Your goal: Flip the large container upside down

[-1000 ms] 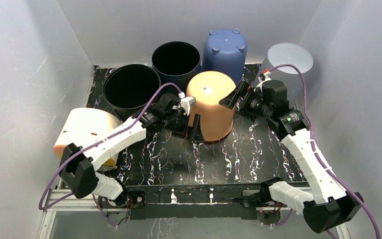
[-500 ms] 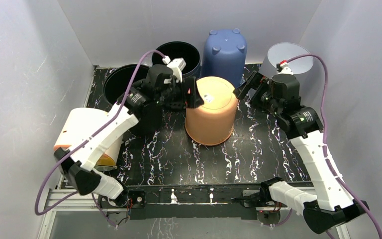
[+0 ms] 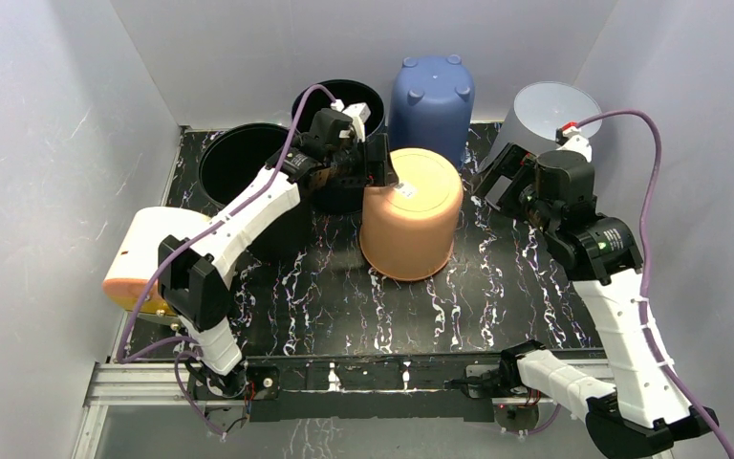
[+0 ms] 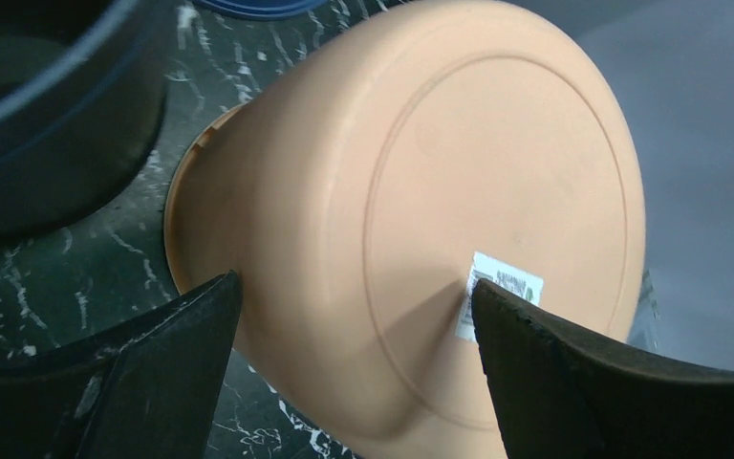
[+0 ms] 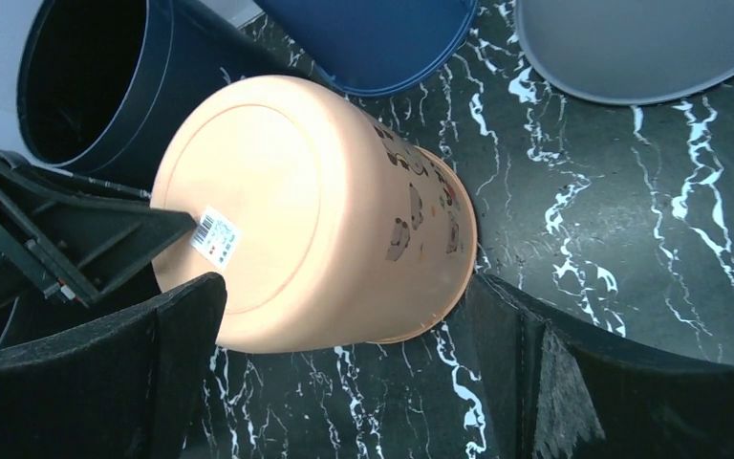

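The large orange container (image 3: 411,225) stands base up, mouth down, on the black marble table (image 3: 344,306). A white label shows on its base. My left gripper (image 3: 375,172) is open, at the back left edge of the base. In the left wrist view the container (image 4: 440,172) fills the gap of the open left gripper (image 4: 356,284). My right gripper (image 3: 497,180) is open and empty, apart from the container on its left. In the right wrist view the right gripper (image 5: 346,287) is to the right of the container (image 5: 315,210), with a left gripper finger (image 5: 105,239) near the label.
Two black buckets (image 3: 248,163) (image 3: 339,103) stand open at the back left. A blue container (image 3: 432,96) stands base up at the back. A grey translucent container (image 3: 547,115) is at the back right. A white and orange container (image 3: 158,253) lies at the left edge.
My left gripper rose from the container's front left side to its base at the back left. My right gripper drew back to the right, away from the container. The container stays base up.
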